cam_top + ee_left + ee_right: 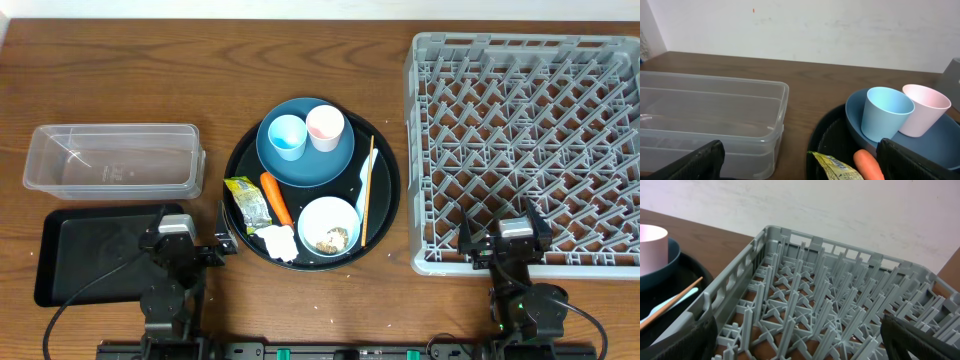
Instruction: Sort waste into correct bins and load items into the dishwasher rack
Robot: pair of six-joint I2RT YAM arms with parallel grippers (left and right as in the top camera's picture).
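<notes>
Standing by the table, I see the job is not yet begun: every piece sits together on the round black tray in the middle. The dark blue plate lies at the far side, carrying the light-blue cup and the pink cup side by side. Nearer the arms is the white bowl with food scraps in it. The crumpled tissue touches its left edge, and the carrot and the wrapper lie just beyond. The white spoon and the chopstick run along the tray's right side.

The clear tub and the black rectangular tray on the left hold nothing, and the dishwasher rack on the right holds nothing either.

The left gripper hangs over the far right corner of the rectangular tray, jaws spread wide and empty. The right gripper hovers over the rack's near edge, equally wide and empty.

I take the step in hand to be the first pick. The left arm is closest to the waste, so it would need to reach to its right, lower over the wrapper or carrot, and close. Which bin takes which, I cannot tell from here. The thin chopstick looks like the fiddly one.
</notes>
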